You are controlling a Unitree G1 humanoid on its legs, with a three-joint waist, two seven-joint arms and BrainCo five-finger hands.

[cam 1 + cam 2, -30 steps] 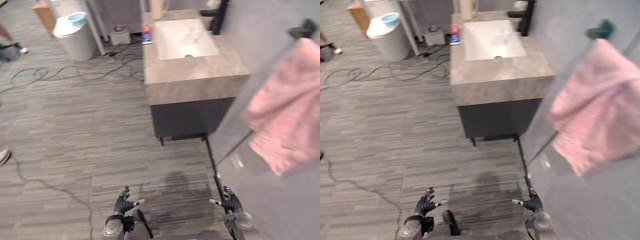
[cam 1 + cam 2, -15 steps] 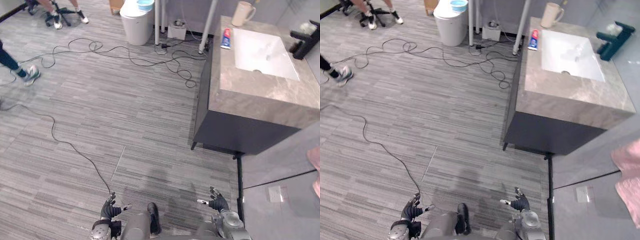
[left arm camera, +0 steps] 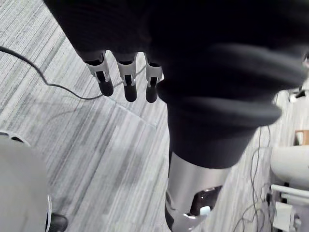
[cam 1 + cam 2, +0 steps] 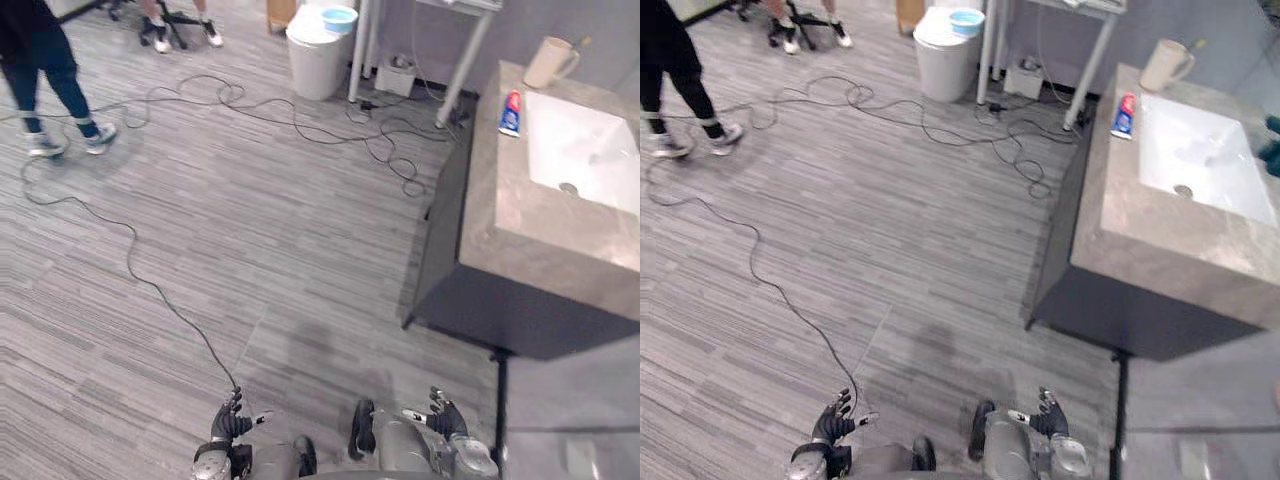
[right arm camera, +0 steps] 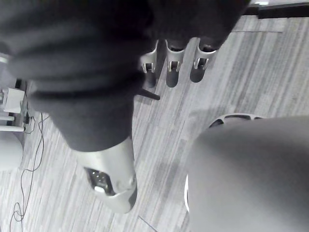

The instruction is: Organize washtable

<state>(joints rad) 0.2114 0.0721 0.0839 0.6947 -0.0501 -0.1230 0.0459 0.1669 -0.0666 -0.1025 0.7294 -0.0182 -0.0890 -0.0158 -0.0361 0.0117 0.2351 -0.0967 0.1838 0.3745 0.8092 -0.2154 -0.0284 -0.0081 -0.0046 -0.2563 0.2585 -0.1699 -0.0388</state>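
Grey floor (image 4: 250,230) parts the robot from the washtable (image 4: 500,210), so walking closer seems the step, left hand (image 4: 228,424) and right hand (image 4: 446,418) spread, empty.

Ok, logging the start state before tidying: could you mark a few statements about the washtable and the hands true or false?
The mug stands on the washtable. True.
The tube lies inside the sink. False: it lies on the washtable beside the sink.
The left hand holds the mug. False: it is open and empty, low above the floor.
The right hand is open and empty. True.
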